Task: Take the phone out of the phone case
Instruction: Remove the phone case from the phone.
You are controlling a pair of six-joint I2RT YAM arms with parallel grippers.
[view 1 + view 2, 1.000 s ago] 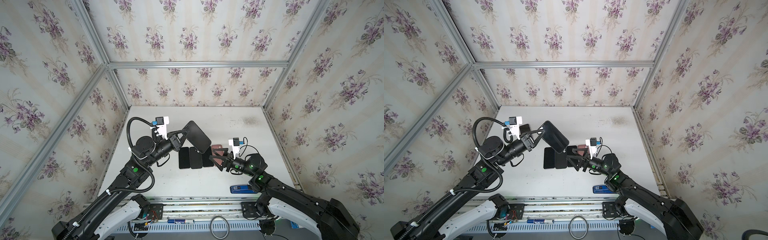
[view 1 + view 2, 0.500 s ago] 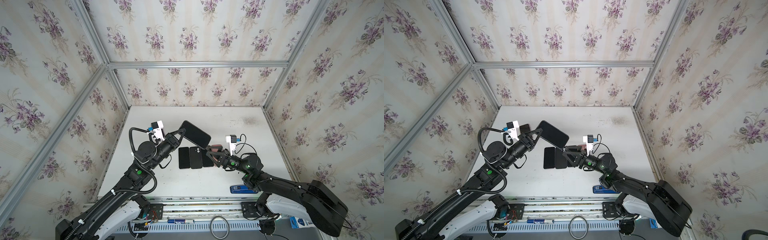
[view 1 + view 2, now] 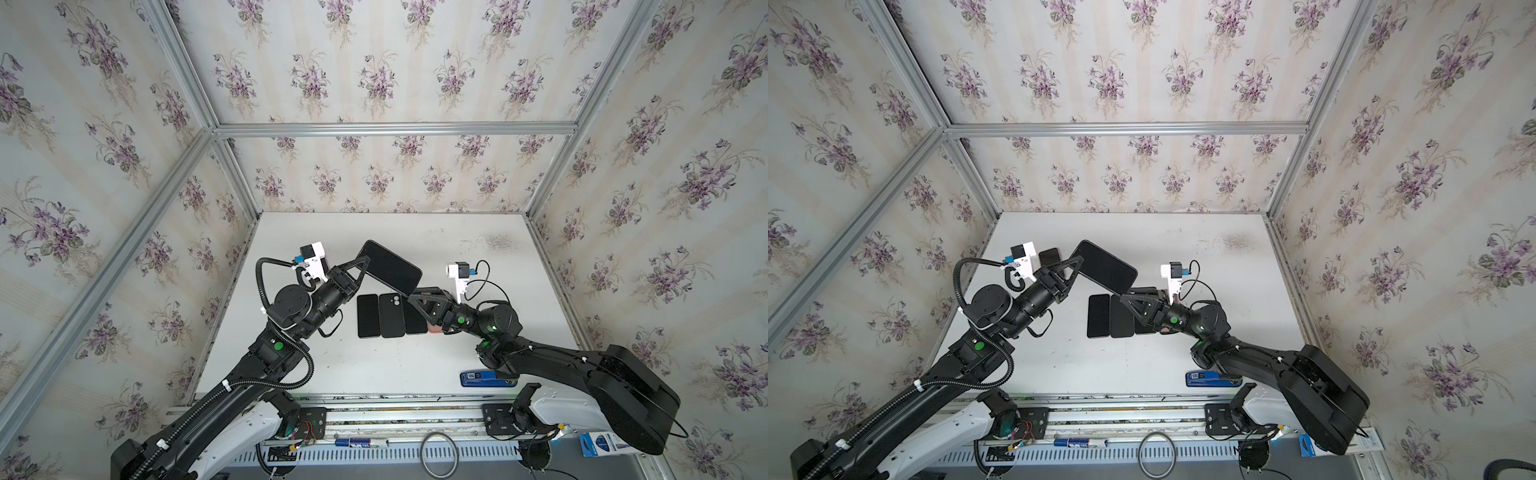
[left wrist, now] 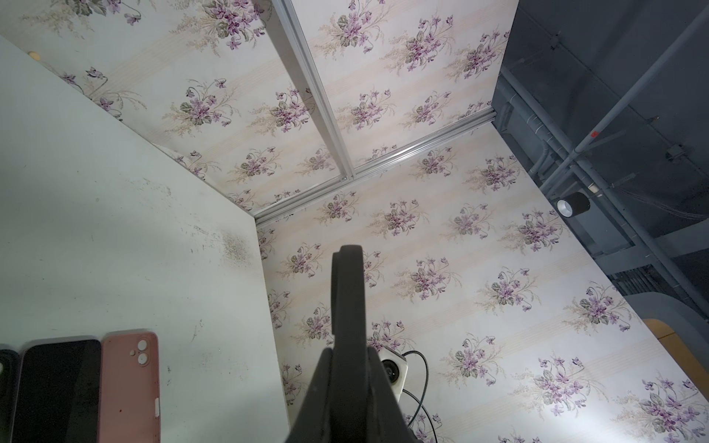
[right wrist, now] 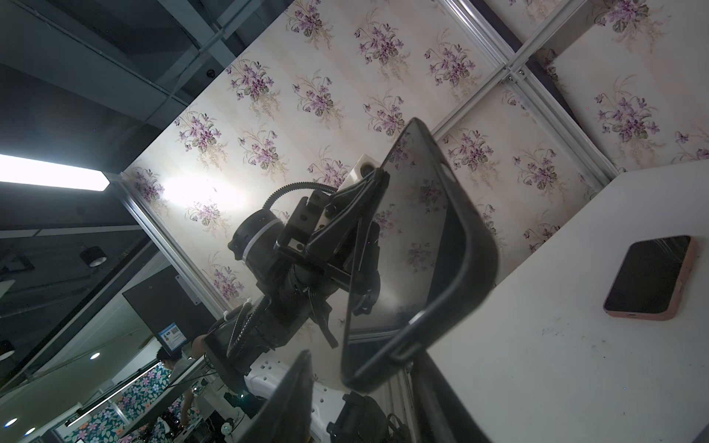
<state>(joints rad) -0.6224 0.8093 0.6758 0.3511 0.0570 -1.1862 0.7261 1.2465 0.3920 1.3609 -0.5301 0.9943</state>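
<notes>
— Floral-papered walls, white table. And the grippers?
— Left gripper is clamped on the cased phone, tilted in the air above the row of phones; right gripper has jaws apart around its near corner.

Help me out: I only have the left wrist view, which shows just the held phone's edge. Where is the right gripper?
Observer: The right gripper is at the cased phone's free end, jaws apart around one corner, one finger clearly off it.
Operator: Where does the left gripper hold it?
Observer: The left gripper is shut on the opposite end, holding it tilted, clear of the table.
Operator: Any other cased phone?
Observer: Yes, a second phone in a pink case lies screen up beyond the left gripper.
</notes>
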